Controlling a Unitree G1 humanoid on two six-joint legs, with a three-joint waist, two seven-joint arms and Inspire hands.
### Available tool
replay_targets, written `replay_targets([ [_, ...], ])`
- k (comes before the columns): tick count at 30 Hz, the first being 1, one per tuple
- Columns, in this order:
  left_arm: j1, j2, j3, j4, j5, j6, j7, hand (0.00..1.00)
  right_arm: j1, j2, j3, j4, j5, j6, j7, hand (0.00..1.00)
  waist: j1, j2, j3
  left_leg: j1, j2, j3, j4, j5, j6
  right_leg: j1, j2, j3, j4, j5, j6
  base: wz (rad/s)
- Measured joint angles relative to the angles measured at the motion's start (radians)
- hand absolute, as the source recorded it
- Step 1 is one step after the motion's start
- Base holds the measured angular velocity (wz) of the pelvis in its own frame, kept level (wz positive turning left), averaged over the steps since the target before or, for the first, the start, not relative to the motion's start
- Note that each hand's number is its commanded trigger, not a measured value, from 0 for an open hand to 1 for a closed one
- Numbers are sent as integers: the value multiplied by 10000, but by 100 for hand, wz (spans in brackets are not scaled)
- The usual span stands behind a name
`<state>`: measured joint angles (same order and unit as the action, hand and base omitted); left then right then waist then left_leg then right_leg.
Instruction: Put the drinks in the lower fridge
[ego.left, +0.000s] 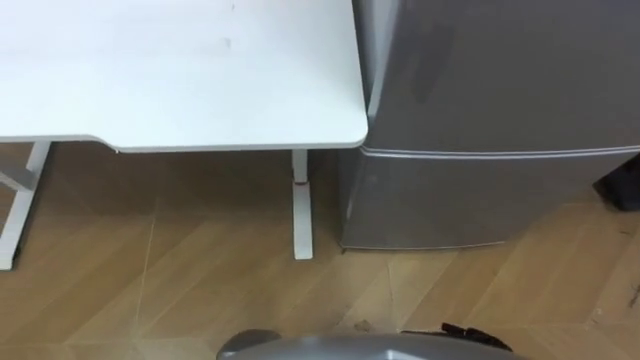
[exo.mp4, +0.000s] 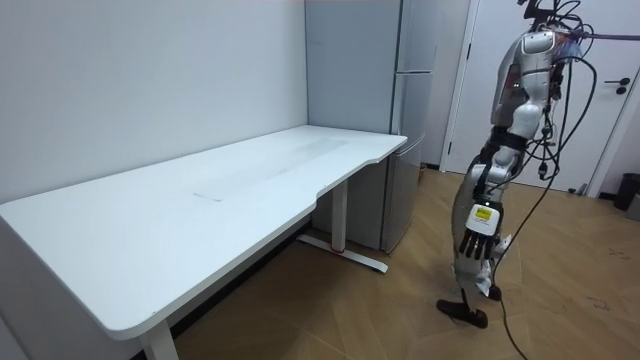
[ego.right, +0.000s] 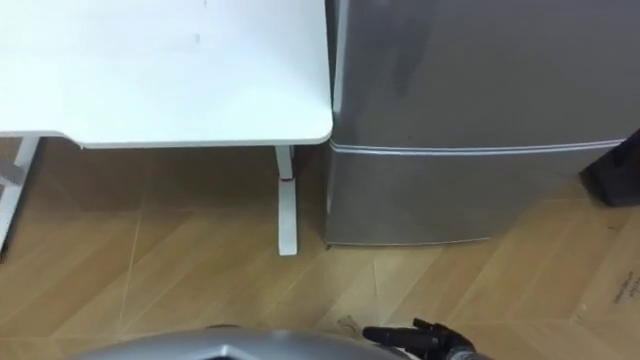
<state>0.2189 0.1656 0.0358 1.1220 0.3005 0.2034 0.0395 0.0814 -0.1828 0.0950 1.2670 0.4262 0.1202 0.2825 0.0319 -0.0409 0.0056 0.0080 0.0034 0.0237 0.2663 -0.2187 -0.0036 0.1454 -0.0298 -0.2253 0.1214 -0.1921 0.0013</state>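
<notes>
A grey fridge (ego.left: 480, 90) stands right in front of me, hard against the right end of a white table (ego.left: 180, 70). Both of its doors are shut. The lower door (ego.left: 450, 200) reaches almost to the floor, and a thin seam separates it from the upper door. In the room view I stand upright on the wooden floor, a step back from the fridge (exo.mp4: 405, 120). My left hand (exo.mp4: 478, 235) hangs at my side with its fingers relaxed and nothing in it. I see no drink on the table or the floor.
The table's white leg (ego.left: 301, 215) stands close to the fridge's lower left corner. A dark object (ego.left: 625, 185) sits on the floor at the fridge's right. White doors (exo.mp4: 520, 60) are behind me in the room view. The floor is wooden parquet.
</notes>
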Motion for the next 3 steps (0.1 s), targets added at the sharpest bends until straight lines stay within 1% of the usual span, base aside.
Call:
replay_targets([
  [3, -36, -6, 0, -12, 110, 40, -243, 0, -47, 0, 0, 91, -3, 2, -14, 0, 1, 7, 3, 42, -8, 10, -86, -2, 2, 12, -1, 15, -25, -3, 5, 0],
])
